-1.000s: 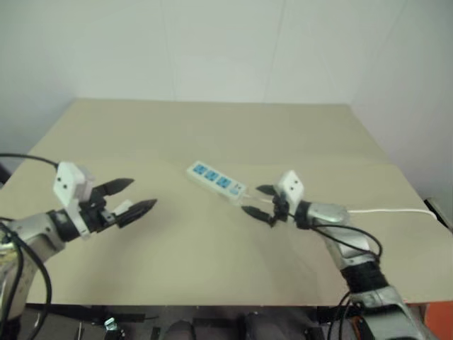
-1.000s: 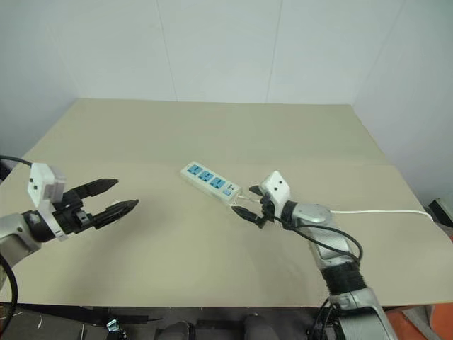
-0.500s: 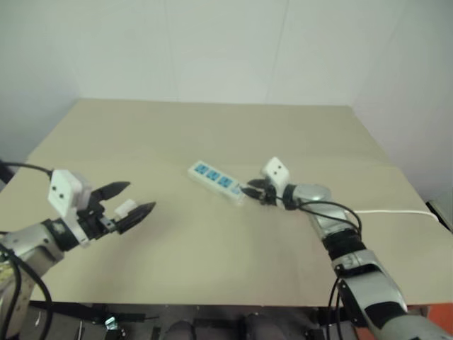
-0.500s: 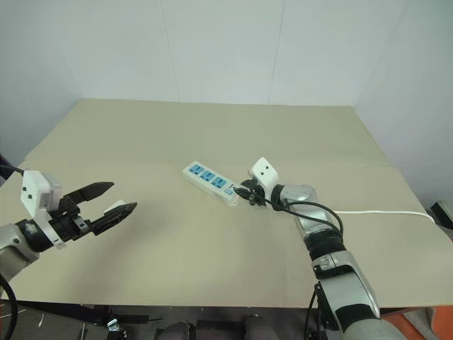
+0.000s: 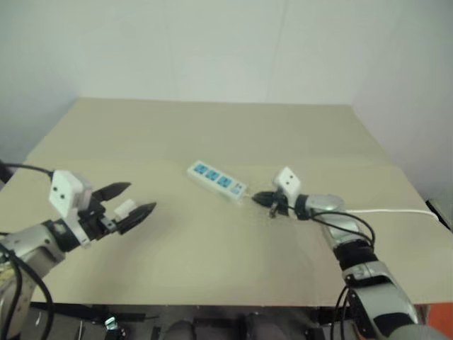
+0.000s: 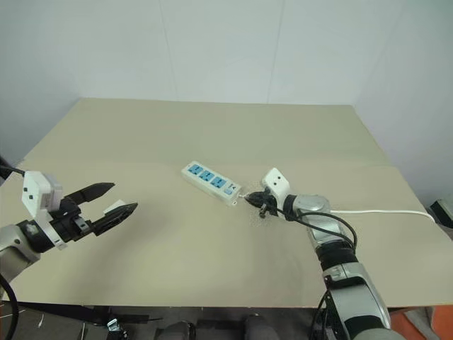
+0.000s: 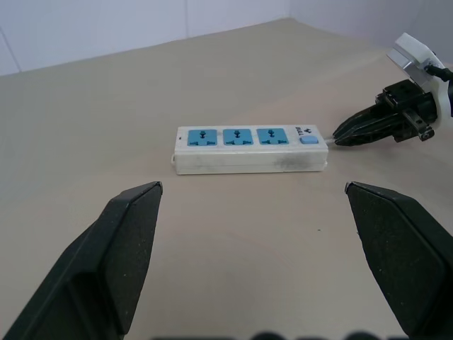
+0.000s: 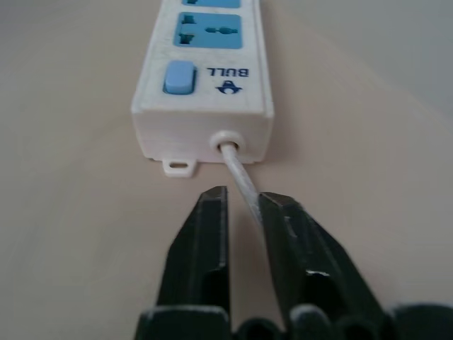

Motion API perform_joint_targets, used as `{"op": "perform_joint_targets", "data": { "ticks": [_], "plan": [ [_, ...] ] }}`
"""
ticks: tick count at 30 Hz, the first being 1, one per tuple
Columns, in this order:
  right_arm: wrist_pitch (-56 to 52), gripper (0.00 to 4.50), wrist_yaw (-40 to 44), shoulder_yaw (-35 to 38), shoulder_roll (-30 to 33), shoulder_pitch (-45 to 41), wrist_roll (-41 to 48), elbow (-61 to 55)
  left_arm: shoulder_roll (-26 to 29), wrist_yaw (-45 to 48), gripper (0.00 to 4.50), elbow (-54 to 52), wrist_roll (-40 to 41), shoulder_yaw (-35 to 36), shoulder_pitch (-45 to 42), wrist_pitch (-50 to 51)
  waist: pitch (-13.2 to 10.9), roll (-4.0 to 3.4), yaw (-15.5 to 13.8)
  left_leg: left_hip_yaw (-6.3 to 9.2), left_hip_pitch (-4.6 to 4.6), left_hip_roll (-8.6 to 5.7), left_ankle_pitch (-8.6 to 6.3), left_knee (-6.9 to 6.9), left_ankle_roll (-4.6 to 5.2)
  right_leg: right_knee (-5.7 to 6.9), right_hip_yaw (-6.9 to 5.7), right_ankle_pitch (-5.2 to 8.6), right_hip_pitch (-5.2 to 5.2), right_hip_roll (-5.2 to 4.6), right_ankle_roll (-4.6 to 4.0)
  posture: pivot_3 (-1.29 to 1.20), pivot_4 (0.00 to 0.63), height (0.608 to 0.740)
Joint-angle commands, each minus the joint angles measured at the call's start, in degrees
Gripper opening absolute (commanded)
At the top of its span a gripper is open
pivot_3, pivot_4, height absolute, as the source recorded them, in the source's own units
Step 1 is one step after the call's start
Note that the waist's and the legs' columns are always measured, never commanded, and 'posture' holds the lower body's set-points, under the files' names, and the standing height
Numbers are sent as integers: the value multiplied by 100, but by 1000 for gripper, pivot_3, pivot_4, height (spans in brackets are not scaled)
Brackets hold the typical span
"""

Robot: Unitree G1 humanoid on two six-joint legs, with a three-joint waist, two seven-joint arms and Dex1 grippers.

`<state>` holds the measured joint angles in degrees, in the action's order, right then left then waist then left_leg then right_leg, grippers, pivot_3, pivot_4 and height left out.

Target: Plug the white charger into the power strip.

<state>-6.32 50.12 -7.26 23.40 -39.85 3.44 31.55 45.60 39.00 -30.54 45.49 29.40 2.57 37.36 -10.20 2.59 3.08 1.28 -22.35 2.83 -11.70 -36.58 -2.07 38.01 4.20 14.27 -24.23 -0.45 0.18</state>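
1. The power strip (image 6: 209, 182) is lying flat on the desk (image 6: 212, 134), its three blue sockets empty.
2. The right gripper (image 8: 241, 212) is holding its jaws slightly apart at the strip's thin cable (image 8: 239, 178) just behind the switch end.
3. The left gripper (image 5: 131, 200) is holding nothing between wide-spread jaws, well apart from the strip.

One power strip (image 6: 211, 183) with three blue socket faces and one blue switch, one thin white cable (image 6: 386, 211), two pincers, one tabletop (image 6: 212, 127).
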Motion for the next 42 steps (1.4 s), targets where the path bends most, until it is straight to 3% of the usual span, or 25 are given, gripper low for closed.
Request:
{"op": "perform_joint_targets", "data": {
  "ticks": [1,10,17,25,27,29,32,42],
  "plan": [
    [361,2047,-125,59,-36,-283,-78,310,-13,21,4500,-117,67,85,-47,-105,0,0,32,0,0,0,0,0,0,1,0,0,-1,0,0,0,150,740],
    [458,2047,463,-169,-148,-677,-209,1254,-38,18,4500,-184,64,130,51,-92,0,0,88,2,-5,0,0,0,0,-2,-1,0,-1,0,-1,0,150,740],
    [157,5,1445,-352,20,-311,-118,612,-80,-25,4500,-287,97,187,201,-78,0,0,90,3,-1,1,0,1,0,-1,-1,0,2,0,0,0,150,740],
    [-436,5,2568,-397,829,917,536,-1730,-145,-49,4500,-370,128,203,333,-47,-1,-1,56,4,-5,0,-1,1,0,-3,-3,2,1,-1,2,0,150,740],
    [-400,5,2669,-449,938,1128,546,-1846,-147,-37,4500,-356,123,175,334,-41,-1,-1,57,4,-4,-1,-1,0,0,-3,-3,2,2,-3,3,0,150,740],
    [-303,5,2262,-317,740,1208,550,-1729,-118,-16,4500,-328,79,119,308,-45,-1,0,84,2,6,0,0,0,0,-1,-2,2,6,-1,3,0,150,740],
    [-98,941,1647,-64,469,1227,528,-1470,-105,-12,4500,-325,88,93,268,-31,-1,-1,109,2,14,3,0,0,0,5,1,1,6,7,2,0,150,740],
    [80,4346,1563,607,322,2257,1456,-2267,-41,72,4500,-348,181,233,393,-7,-1,-2,-24,3,-4,-4,-1,0,-1,-5,-1,3,3,-6,2,0,150,740]
  ]
}}
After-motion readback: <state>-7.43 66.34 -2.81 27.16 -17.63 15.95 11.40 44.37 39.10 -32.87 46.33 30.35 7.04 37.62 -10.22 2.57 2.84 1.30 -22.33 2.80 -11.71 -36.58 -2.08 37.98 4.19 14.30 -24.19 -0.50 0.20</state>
